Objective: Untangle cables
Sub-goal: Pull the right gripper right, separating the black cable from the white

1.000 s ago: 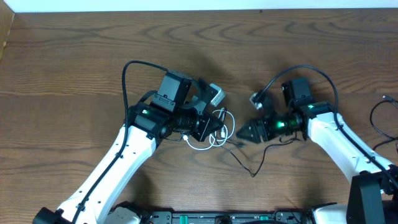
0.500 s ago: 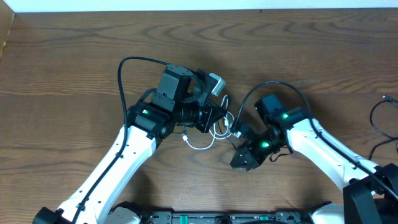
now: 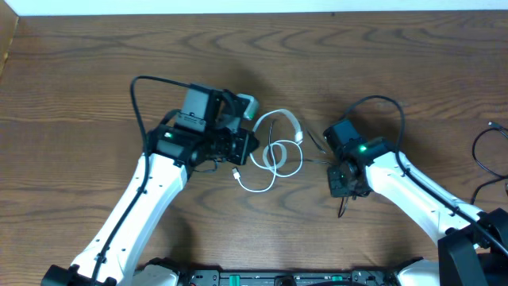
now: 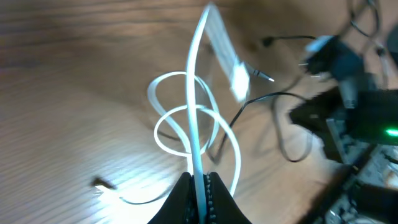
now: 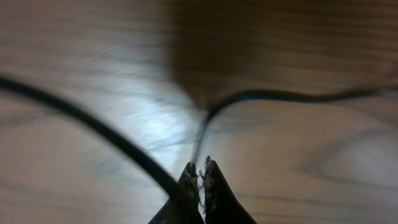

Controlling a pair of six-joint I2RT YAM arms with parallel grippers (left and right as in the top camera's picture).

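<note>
The white cable (image 3: 278,157) lies in loose loops at the table's centre, its flat plug (image 3: 298,132) at the upper right and a small end (image 3: 237,173) at the lower left. My left gripper (image 3: 252,146) is shut on it; in the left wrist view the white cable (image 4: 194,118) runs straight up out of the left gripper (image 4: 200,182). The thin black cable (image 3: 319,161) passes under the loops to my right gripper (image 3: 342,189), which points down at the table. In the right wrist view the right gripper (image 5: 200,167) is shut with the black cable (image 5: 249,96) leading into its tips.
The black cable's jack end (image 4: 266,76) lies beyond the white plug. Thick black arm wires arch over both wrists (image 3: 141,103) (image 3: 381,102). Another dark wire (image 3: 481,151) lies at the right edge. A pale wall strip (image 3: 238,6) borders the far side.
My left gripper pulled left with the white cable, spreading its loops. My right gripper swung down and back to the right and went from open to shut on the black cable.
</note>
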